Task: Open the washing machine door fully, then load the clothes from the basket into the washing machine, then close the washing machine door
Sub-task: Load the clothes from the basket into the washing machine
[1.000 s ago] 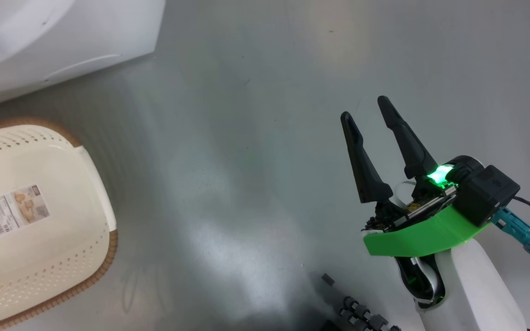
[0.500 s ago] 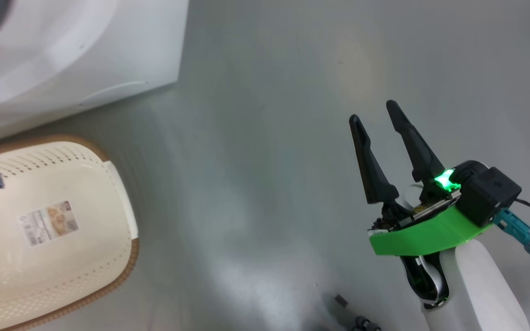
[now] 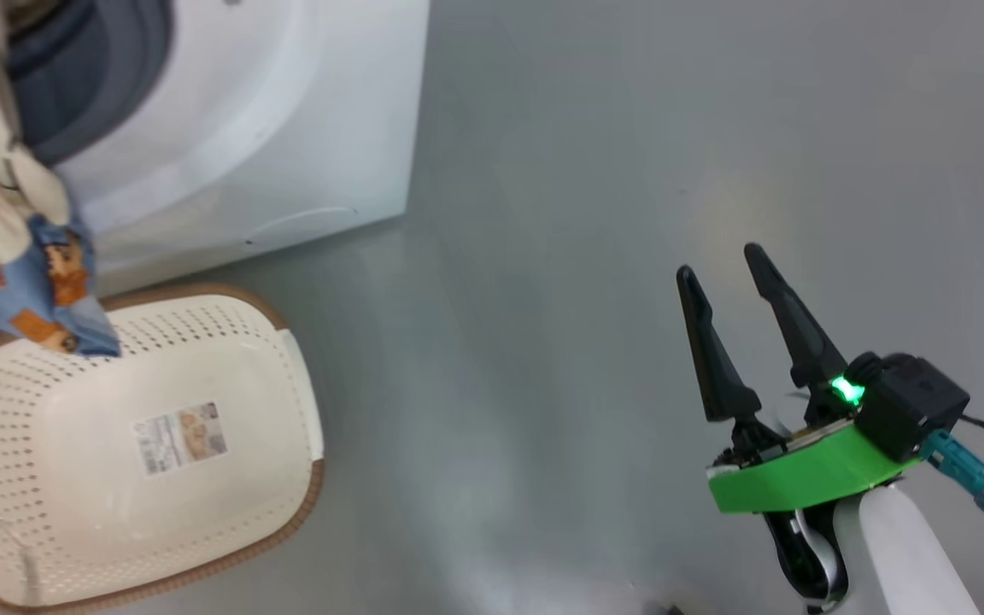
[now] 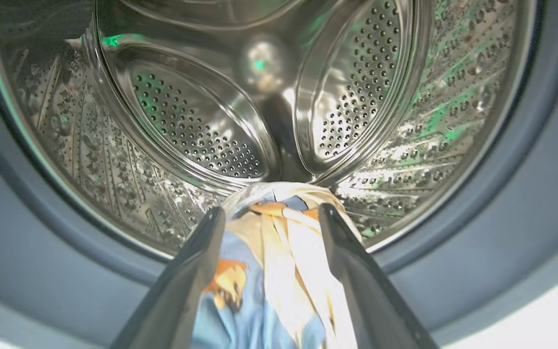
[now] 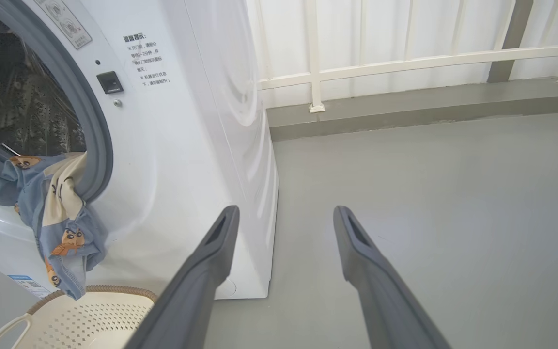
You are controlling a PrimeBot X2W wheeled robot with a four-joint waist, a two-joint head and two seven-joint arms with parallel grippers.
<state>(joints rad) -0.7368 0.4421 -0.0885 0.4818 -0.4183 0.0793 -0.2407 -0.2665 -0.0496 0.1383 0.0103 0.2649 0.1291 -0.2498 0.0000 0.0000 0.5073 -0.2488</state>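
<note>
Clothes (image 4: 240,310) hang loose in the open left claw (image 4: 270,211) at the washer (image 3: 287,128) drum mouth, trailing down its front over the basket (image 3: 231,333) at its foot, while the right claw (image 3: 718,260) gapes open, well off the washer's side.

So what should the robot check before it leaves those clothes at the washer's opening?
1. Grip on the load: not ok. The left gripper is open around the clothes.
2. Room inside: ok. The steel drum ahead of the fingers looks bare.
3. Clothes past the gasket: not ok. A blue tail hangs out over it, down toward the basket.
4. Basket emptied: ok. Only its paper label shows inside.
5. Other arm clear: ok. The right gripper is open over the floor, away from the washing machine.
</note>
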